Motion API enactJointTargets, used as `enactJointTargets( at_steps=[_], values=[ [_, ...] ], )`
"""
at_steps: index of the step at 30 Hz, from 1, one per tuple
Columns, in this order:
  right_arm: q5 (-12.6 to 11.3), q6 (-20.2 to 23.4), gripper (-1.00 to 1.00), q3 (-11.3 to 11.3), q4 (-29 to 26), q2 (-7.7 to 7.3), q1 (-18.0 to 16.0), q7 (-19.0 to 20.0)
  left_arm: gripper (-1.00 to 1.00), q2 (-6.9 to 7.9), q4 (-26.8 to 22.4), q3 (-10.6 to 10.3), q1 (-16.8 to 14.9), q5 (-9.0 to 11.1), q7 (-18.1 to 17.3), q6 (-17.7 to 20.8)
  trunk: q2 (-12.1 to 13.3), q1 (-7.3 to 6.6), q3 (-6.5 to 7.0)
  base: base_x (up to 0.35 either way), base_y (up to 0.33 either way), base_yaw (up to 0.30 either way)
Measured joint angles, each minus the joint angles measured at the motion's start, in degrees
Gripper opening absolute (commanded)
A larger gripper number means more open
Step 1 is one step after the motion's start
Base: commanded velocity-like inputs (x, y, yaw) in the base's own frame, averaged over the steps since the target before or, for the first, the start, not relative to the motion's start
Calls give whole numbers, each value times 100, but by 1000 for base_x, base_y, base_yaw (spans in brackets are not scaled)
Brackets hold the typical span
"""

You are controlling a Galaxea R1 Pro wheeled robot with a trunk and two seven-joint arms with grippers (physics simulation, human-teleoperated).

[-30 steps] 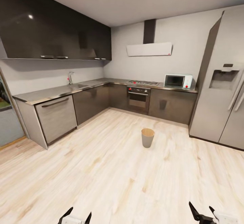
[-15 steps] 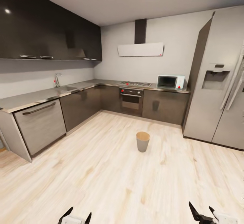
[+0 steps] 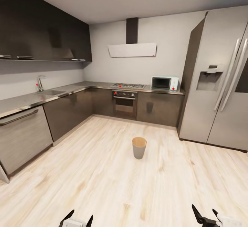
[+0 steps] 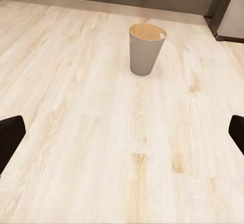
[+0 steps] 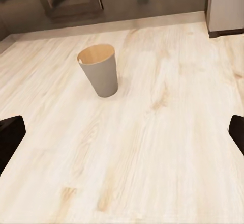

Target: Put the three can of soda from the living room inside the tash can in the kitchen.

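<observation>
Ahead of me, the bin (image 3: 139, 147) stands upright on the pale wood floor (image 3: 103, 172), alone in the open middle of the kitchen, well apart from every cabinet. Its outside is grey and its inside brown. My left wrist camera sees it (image 4: 146, 49) from a little above, with a small pale patch on its rim; I cannot tell what that is. My right wrist camera sees it (image 5: 100, 70) too, leaning in the picture because of the camera's angle.

My left claw (image 3: 77, 219) sits at the lower edge of the head view, its two dark fingers spread apart with nothing between them. In the left wrist view the fingertips (image 4: 10, 135) show at the two sides with bare floor between. My right claw (image 3: 205, 216) is likewise released, fingers splayed and gripping nothing; its wrist view shows the fingertips (image 5: 10, 132) far apart over the planks.

Beyond the bin, dark grey cabinets (image 3: 158, 108) run along the far wall, with an oven (image 3: 124, 104) built in under a gas hob (image 3: 129, 86). A light-blue microwave (image 3: 164, 83) rests on the tabletop (image 3: 148, 88) beside the hob. A pale hood (image 3: 132, 50) hangs on the wall above the hob. To the right stands a tall steel fridge (image 3: 220, 82) with a dispenser in its door. To the left, the tabletop carries a sink and tap (image 3: 40, 83), a dishwasher front (image 3: 20, 137) sits beneath it, and dark upper cabinets (image 3: 38, 34) line the wall above.
</observation>
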Motion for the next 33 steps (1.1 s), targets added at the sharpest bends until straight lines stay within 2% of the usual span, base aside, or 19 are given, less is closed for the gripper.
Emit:
enactJointTargets(
  at_steps=[33],
  values=[
    [5, -32, 100, -1, 0, 33, 0, 10, 100, 0, 0, 0, 0, 0, 0, 0, 0, 0, 0, 326, 100, -2]
  ],
)
